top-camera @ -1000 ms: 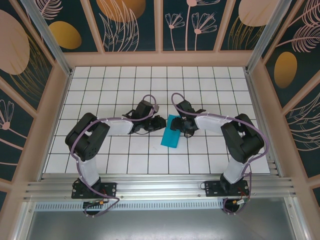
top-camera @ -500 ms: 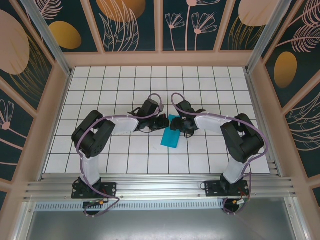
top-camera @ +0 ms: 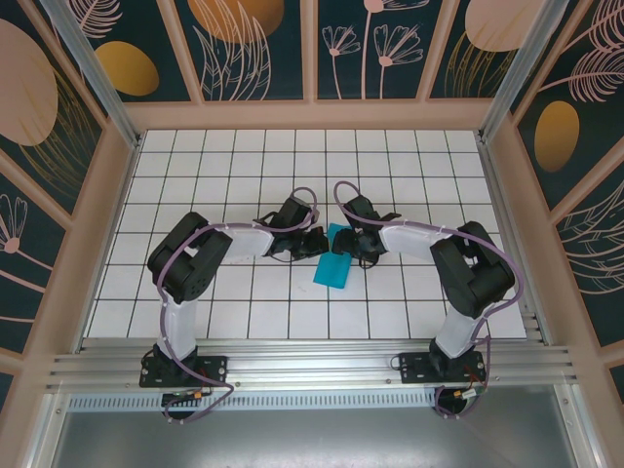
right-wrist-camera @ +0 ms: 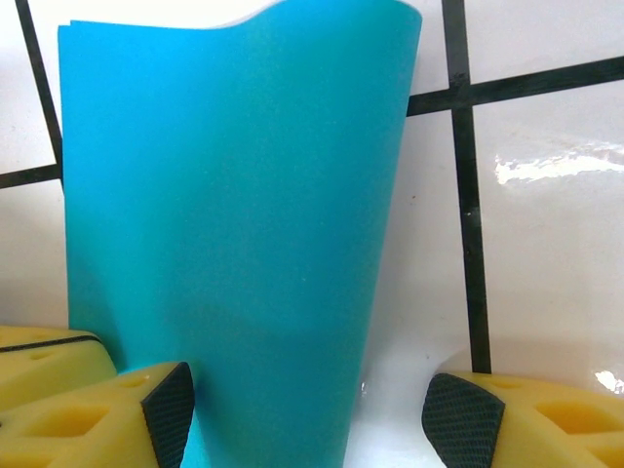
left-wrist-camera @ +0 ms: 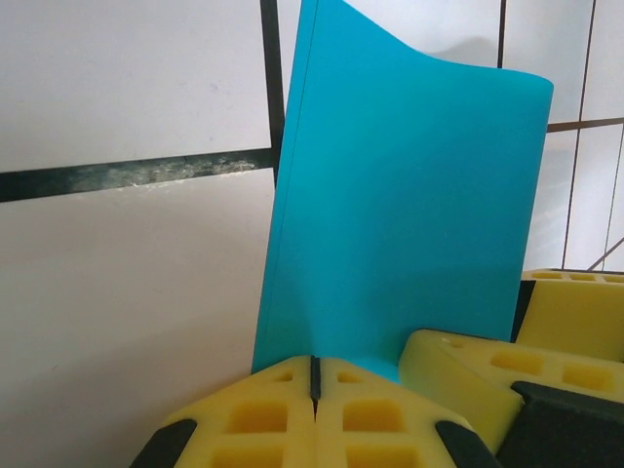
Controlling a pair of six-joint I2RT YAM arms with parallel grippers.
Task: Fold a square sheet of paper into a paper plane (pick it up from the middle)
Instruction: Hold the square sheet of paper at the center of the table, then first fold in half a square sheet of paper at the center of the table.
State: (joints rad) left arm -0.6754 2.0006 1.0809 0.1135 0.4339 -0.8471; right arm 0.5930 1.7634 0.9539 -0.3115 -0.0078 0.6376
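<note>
The square sheet of paper [top-camera: 332,268] lies folded into a narrow teal-blue strip on the white tiles between both arms. My left gripper [top-camera: 318,242] is shut, and its yellow fingertips [left-wrist-camera: 314,375] rest against the strip's far half. No paper shows in the thin seam between them. My right gripper [top-camera: 353,246] is open at the same half. In the right wrist view the paper [right-wrist-camera: 234,224] passes under its left pad [right-wrist-camera: 171,414], and its right pad [right-wrist-camera: 463,419] stands on bare tile. A right finger [left-wrist-camera: 487,366] shows beside the left one.
The white tiled floor [top-camera: 253,175] has dark grout lines. Wood-framed patterned walls [top-camera: 312,112] close it in at the back and on both sides. An aluminium rail [top-camera: 312,363] runs along the near edge by the arm bases.
My left arm has swung to the right, bringing its gripper down to the paper, and the jaws have shut. The right arm and the paper have not moved.
</note>
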